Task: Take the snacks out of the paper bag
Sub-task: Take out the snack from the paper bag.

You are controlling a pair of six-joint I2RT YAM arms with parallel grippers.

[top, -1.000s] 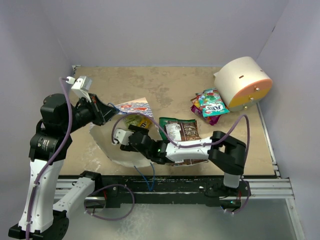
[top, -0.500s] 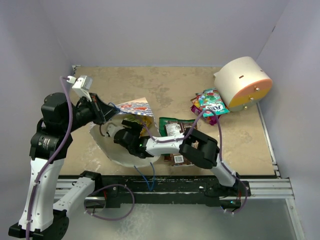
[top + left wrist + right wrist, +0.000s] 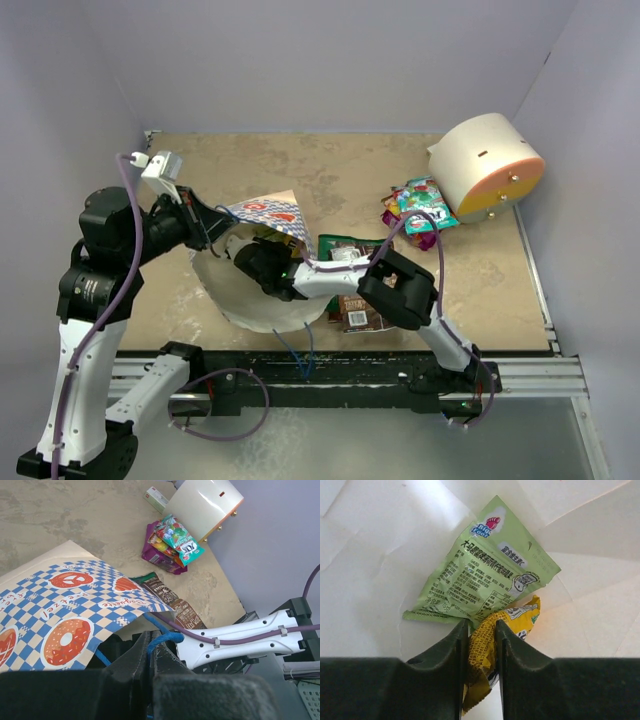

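The paper bag (image 3: 268, 213) lies on its side, blue-and-white checkered outside (image 3: 65, 610), its cream mouth facing the arms. My left gripper (image 3: 208, 225) (image 3: 150, 652) is shut on the bag's blue string handle (image 3: 162, 639) and holds the mouth up. My right gripper (image 3: 250, 258) reaches inside the bag (image 3: 380, 555). There it (image 3: 481, 627) is closing on a small yellow snack packet (image 3: 485, 650), which lies partly under a light green packet (image 3: 480, 580). Other snacks lie outside on the table: a green-and-brown chip bag (image 3: 355, 255) (image 3: 170, 600) and a pile of candy bags (image 3: 420, 212) (image 3: 172, 540).
A cream cylinder with an orange face (image 3: 490, 165) (image 3: 205, 502) lies at the back right, beside the candy bags. A small white box (image 3: 156, 499) rests near it. The right arm's white link (image 3: 235, 640) crosses over the chip bag. Grey walls enclose the table.
My right gripper has pushed deeper into the bag and narrowed its jaws onto the yellow packet. The left gripper has kept its hold on the handle, staying still.
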